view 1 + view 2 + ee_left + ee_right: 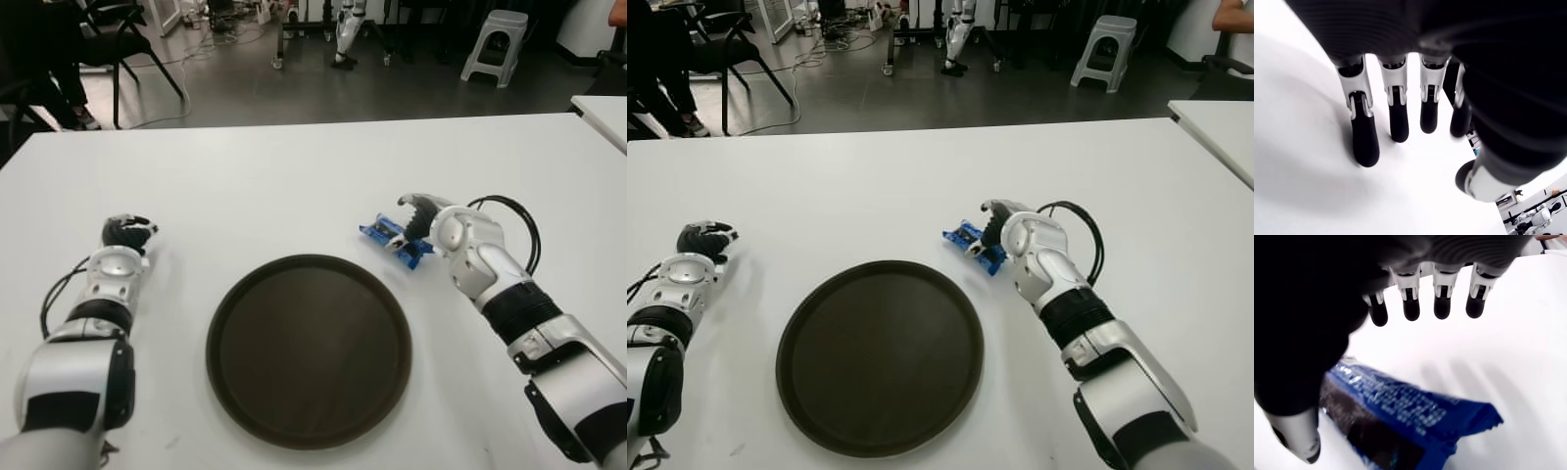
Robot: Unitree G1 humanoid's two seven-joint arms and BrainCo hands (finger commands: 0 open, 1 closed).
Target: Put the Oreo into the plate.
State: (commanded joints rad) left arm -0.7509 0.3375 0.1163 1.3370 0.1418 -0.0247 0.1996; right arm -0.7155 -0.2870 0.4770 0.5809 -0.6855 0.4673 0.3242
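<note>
Blue Oreo (pixel 395 238) lies beside brown plate (pixel 308 347), under the open right robot hand (pixel 423 217).

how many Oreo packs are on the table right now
1. The Oreo pack lies on the white table, just past the plate's far right edge, under the right hand, whose open fingers aren't closed on it. No others are visible.

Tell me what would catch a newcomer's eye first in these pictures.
First the big dark round plate, empty, in the middle of the white table. Next, the blue Oreo packet lying just past its far right edge, with the right hand directly over it, fingers open and not yet gripping. The left hand shows on the far left, holding nothing.
</note>
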